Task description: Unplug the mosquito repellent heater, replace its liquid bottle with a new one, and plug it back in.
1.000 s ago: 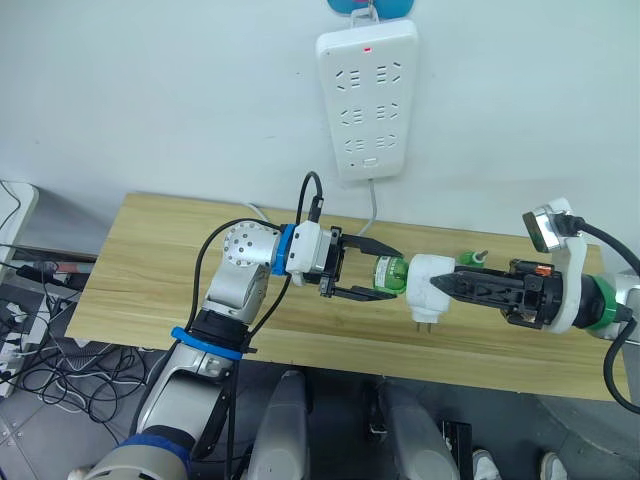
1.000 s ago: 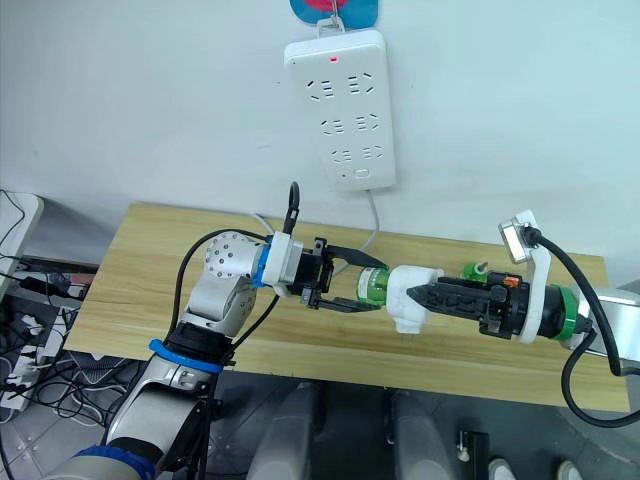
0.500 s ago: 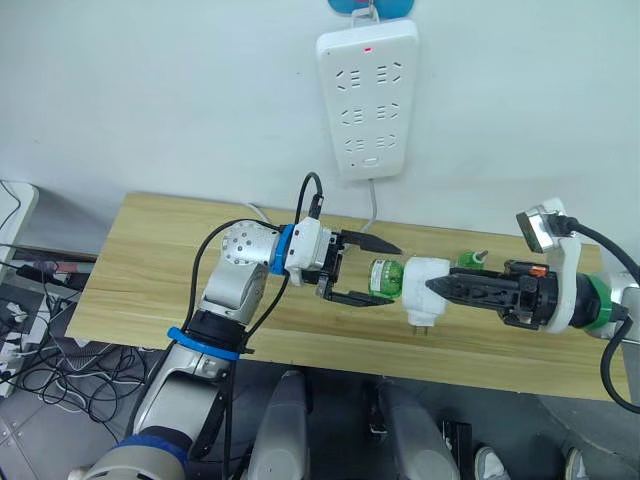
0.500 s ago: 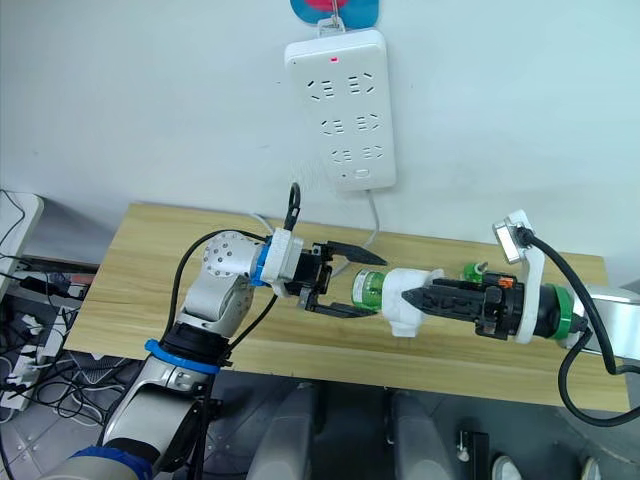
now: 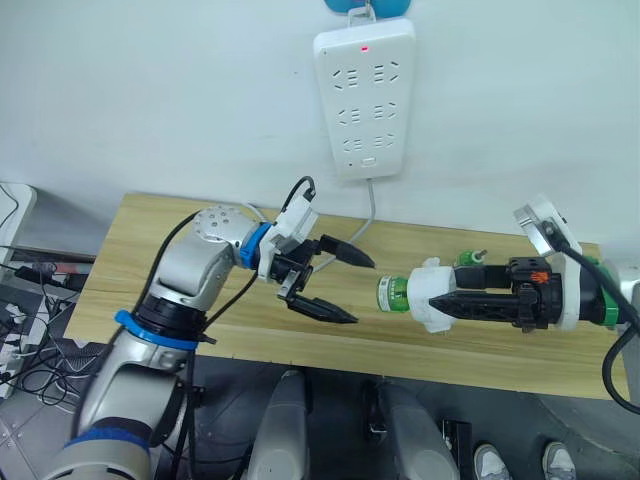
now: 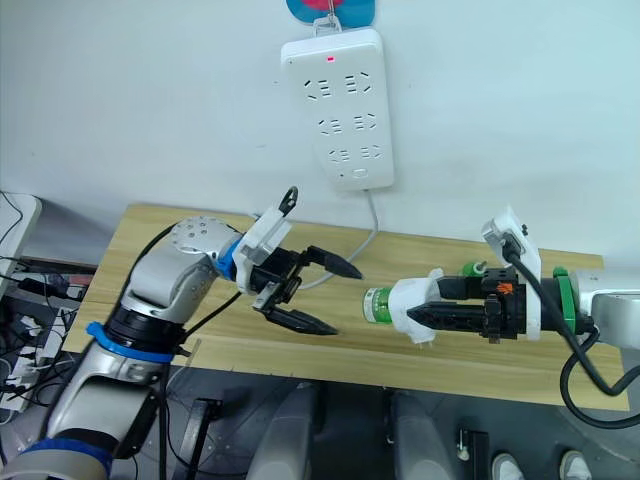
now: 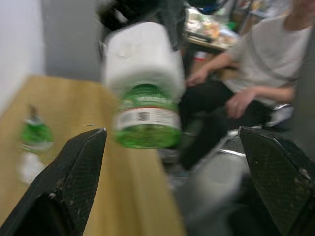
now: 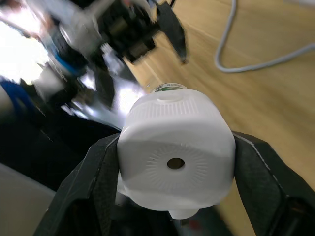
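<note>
My right gripper (image 5: pixel 447 299) is shut on the mosquito repellent heater (image 5: pixel 428 293), a white rounded unit held above the wooden table (image 5: pixel 150 260). A green liquid bottle (image 5: pixel 392 293) sticks out of the heater toward my left gripper (image 5: pixel 360 292). That gripper is open and stands a short way off from the bottle, touching nothing. In the left wrist view the bottle (image 7: pixel 146 120) hangs between the black fingers (image 7: pixel 78 172), some way ahead of them. A second green bottle (image 5: pixel 470 261) stands on the table behind the heater.
A long white power strip (image 5: pixel 365 90) with a red light hangs on the wall above the table. Its grey cable (image 5: pixel 372 205) drops to the tabletop. Loose cables (image 5: pixel 30 340) lie on the floor at the left. A seated person (image 7: pixel 256 54) is beyond the table.
My left gripper, its fingers earlier around the green bottle, has drawn back to the left and opened wider. The bottle has stayed in the heater, which the right gripper has turned slightly.
</note>
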`<move>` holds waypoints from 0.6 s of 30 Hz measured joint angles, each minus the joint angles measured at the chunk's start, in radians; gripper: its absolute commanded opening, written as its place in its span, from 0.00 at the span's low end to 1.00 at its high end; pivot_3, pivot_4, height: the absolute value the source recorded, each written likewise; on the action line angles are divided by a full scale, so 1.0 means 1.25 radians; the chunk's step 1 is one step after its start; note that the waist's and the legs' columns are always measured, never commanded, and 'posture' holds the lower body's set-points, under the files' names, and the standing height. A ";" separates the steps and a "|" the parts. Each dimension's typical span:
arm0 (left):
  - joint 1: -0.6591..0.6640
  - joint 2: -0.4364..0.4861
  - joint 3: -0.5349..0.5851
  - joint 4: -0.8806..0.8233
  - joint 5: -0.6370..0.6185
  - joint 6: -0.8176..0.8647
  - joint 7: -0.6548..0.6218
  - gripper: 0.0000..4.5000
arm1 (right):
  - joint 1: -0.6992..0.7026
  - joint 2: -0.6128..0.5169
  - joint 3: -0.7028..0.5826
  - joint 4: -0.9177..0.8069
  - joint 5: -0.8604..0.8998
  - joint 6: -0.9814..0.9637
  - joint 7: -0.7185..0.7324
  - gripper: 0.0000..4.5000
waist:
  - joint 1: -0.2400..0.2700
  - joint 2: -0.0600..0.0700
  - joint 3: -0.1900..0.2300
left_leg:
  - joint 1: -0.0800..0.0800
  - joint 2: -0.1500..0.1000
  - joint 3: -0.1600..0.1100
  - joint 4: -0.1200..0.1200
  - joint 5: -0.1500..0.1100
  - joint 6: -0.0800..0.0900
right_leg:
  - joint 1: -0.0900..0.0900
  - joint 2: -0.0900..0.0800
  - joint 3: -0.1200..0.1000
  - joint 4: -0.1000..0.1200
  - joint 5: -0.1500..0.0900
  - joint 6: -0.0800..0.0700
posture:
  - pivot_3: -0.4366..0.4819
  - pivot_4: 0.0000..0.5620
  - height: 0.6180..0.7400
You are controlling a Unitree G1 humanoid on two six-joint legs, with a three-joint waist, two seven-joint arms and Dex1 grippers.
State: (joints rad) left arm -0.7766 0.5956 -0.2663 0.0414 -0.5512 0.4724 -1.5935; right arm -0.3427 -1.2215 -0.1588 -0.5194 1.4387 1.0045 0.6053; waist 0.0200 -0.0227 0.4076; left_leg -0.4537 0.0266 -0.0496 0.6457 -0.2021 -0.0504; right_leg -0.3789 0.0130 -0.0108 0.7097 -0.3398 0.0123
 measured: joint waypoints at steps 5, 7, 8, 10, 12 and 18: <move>-0.015 0.002 -0.042 0.009 0.012 0.052 -0.007 1.00 | -0.011 0.000 0.067 -0.039 -0.271 -0.144 0.190 0.66 | 0.002 0.000 0.000 | -0.001 0.000 0.000 0.000 0.000 0.000 | 0.000 0.000 0.000 -0.001 0.000 0.000 | 0.53 0.65 1.00; -0.020 -0.013 -0.048 0.027 0.026 0.056 -0.002 1.00 | -0.020 0.000 0.088 -0.046 -0.362 -0.208 0.250 0.66 | 0.001 0.000 0.000 | -0.001 0.000 0.000 0.000 0.000 0.000 | 0.000 0.000 0.000 -0.001 0.000 0.000 | 0.53 0.65 1.00; -0.023 -0.019 -0.050 0.036 0.031 0.073 0.002 1.00 | -0.023 0.000 0.098 -0.052 -0.417 -0.255 0.282 0.66 | 0.001 0.000 0.000 | -0.001 0.000 -0.001 0.000 0.000 0.000 | 0.000 0.000 0.000 -0.001 0.000 0.000 | 0.52 0.66 1.00; -0.031 -0.017 -0.057 0.043 0.032 0.113 0.002 1.00 | -0.024 0.011 0.116 -0.055 -0.529 -0.371 0.341 0.66 | 0.000 0.000 0.000 | -0.001 0.000 -0.001 0.000 0.000 0.000 | -0.001 0.000 0.000 0.000 0.000 0.000 | 0.52 0.66 1.00; -0.037 0.002 -0.077 0.053 0.017 0.151 -0.005 1.00 | -0.022 0.036 0.129 -0.054 -0.632 -0.497 0.396 0.66 | -0.002 0.000 0.000 | -0.001 0.000 -0.001 0.000 0.000 0.000 | -0.001 0.000 0.000 0.000 0.000 0.000 | 0.51 0.66 1.00; -0.099 0.039 -0.169 0.095 -0.066 0.215 -0.008 1.00 | 0.007 0.121 0.149 -0.013 -0.804 -0.867 0.549 0.66 | -0.003 0.000 0.000 | -0.001 0.000 -0.001 0.001 0.000 0.000 | 0.000 0.000 -0.001 0.001 0.000 0.000 | 0.51 0.66 1.00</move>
State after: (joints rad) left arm -0.9005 0.6449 -0.4777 0.1604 -0.6331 0.7410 -1.6031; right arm -0.3346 -1.0709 0.0271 -0.5352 0.4334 -0.0798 1.2912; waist 0.0165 -0.0227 0.4076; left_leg -0.4553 0.0262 -0.0513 0.6471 -0.2019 -0.0507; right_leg -0.3792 0.0125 -0.0114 0.7109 -0.3398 0.0121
